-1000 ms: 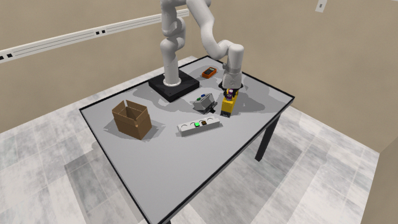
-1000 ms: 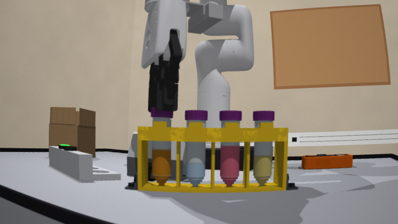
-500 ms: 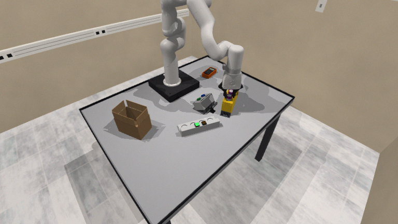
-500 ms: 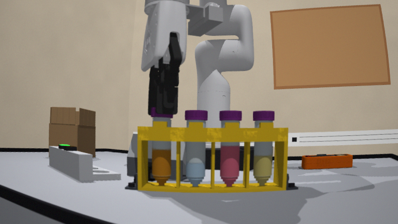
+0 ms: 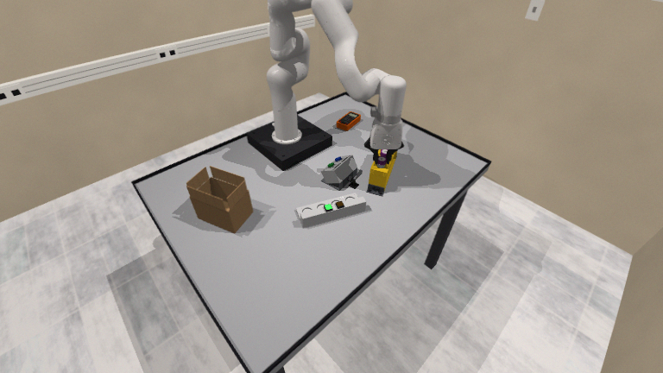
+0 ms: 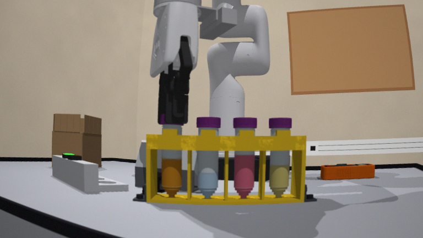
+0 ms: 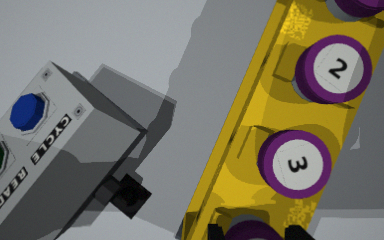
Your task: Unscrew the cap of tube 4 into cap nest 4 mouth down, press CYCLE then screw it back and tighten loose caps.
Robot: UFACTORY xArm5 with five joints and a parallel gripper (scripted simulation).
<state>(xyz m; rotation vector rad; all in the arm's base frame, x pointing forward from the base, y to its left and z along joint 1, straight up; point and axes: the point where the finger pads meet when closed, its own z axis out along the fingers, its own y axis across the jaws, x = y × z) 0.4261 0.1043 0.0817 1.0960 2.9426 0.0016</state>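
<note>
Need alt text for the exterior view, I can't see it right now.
The gripper is shut on the purple cap of the leftmost tube in a yellow rack. The other three tubes keep their purple caps. Behind and left, a green lamp glows on the white cap tray.
</note>
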